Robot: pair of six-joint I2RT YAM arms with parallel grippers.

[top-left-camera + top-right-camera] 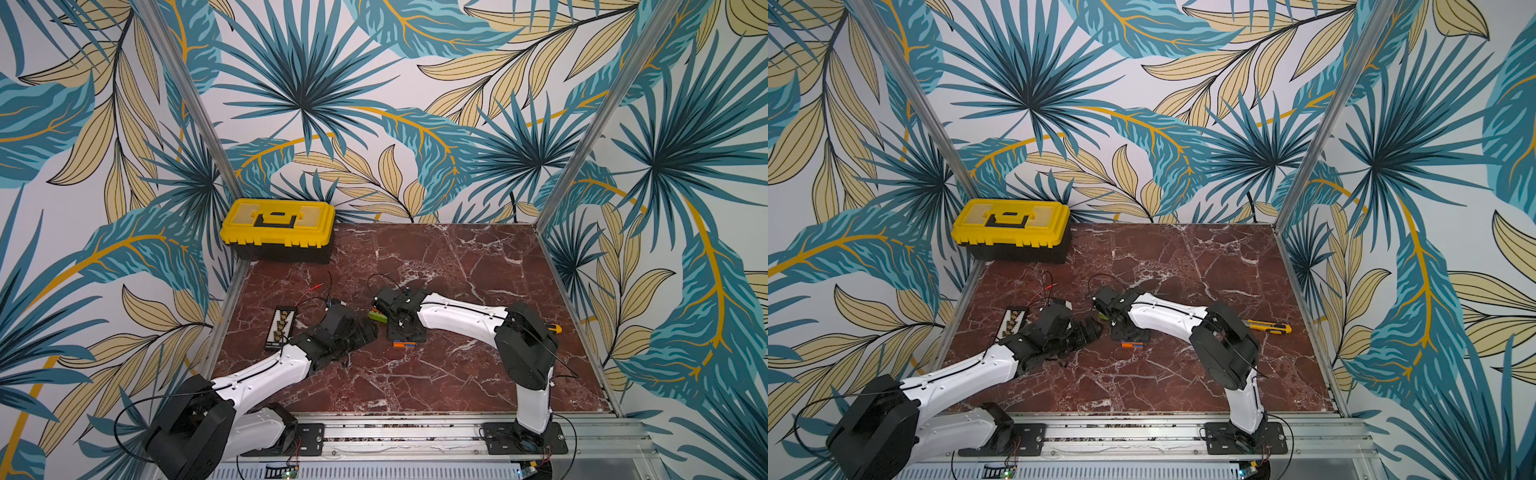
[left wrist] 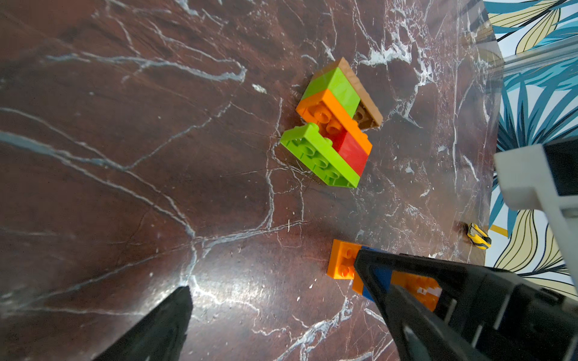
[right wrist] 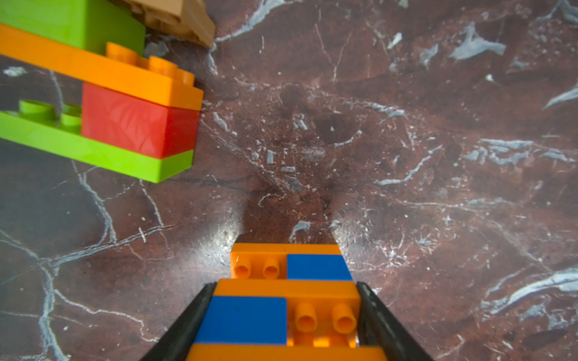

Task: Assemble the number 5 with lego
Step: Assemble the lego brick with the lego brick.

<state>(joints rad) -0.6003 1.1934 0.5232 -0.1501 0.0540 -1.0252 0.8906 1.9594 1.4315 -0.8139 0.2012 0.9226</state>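
Orange-and-blue bricks form the striped cluster (image 3: 250,318) at the bottom centre of the right wrist view. It lies on the marble table (image 3: 438,156), pinched from both sides by the right gripper (image 3: 286,284). Spread wide and empty, the left gripper (image 2: 272,272) has one finger (image 2: 463,281) covering part of that cluster. Just beyond, apart from it, lies the green cluster (image 1: 377,316), mid-frame in a top view. Farthest back, upper left of the table, stands the toolbox (image 1: 278,232).
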